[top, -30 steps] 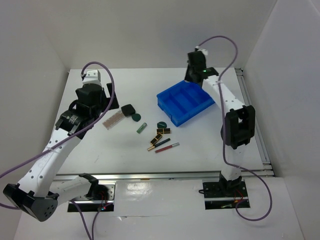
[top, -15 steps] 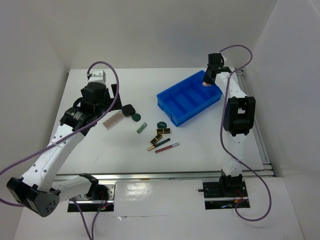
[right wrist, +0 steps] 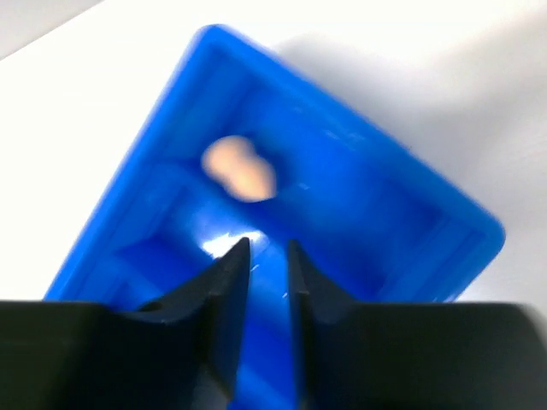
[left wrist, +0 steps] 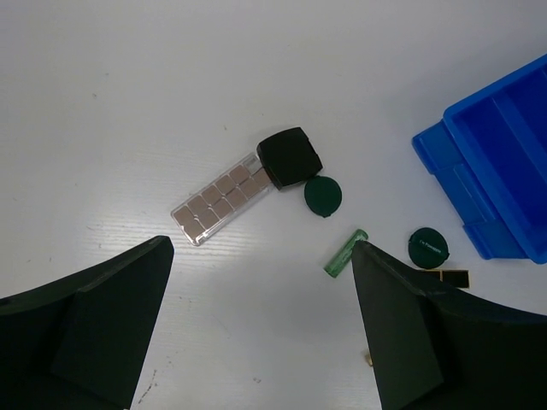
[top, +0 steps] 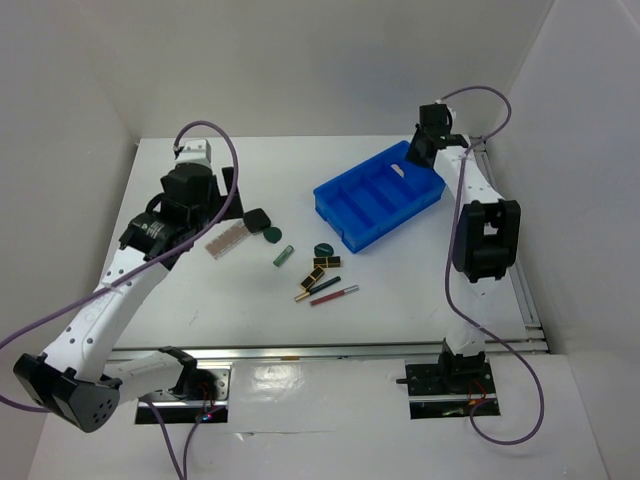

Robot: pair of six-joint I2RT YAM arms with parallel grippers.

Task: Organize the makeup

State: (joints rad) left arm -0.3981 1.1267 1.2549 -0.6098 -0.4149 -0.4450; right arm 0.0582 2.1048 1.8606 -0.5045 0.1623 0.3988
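Note:
Most of the makeup lies on the table left of the blue tray (top: 352,228). There is a black square compact (left wrist: 291,156), a pinkish glitter strip (left wrist: 220,202), a dark green disc (left wrist: 323,195), a green tube (left wrist: 345,254) and a green round jar (left wrist: 428,246). Gold-black lipsticks (top: 318,270) and thin pencils (top: 333,293) lie nearer the front. A beige sponge (right wrist: 239,168) lies loose in a far tray compartment. My left gripper (left wrist: 262,248) is open and empty, held above the table near the strip. My right gripper (right wrist: 267,245) hovers over the tray, its jaws a narrow gap apart and holding nothing.
The blue tray (right wrist: 466,224) sits angled at the back right, and its other compartments look empty. White walls close in the table at the back and both sides. A metal rail (top: 330,350) runs along the front edge.
My right gripper swung to the tray's far right corner and let go of the beige sponge, which now lies in the tray. My left arm shifted slightly.

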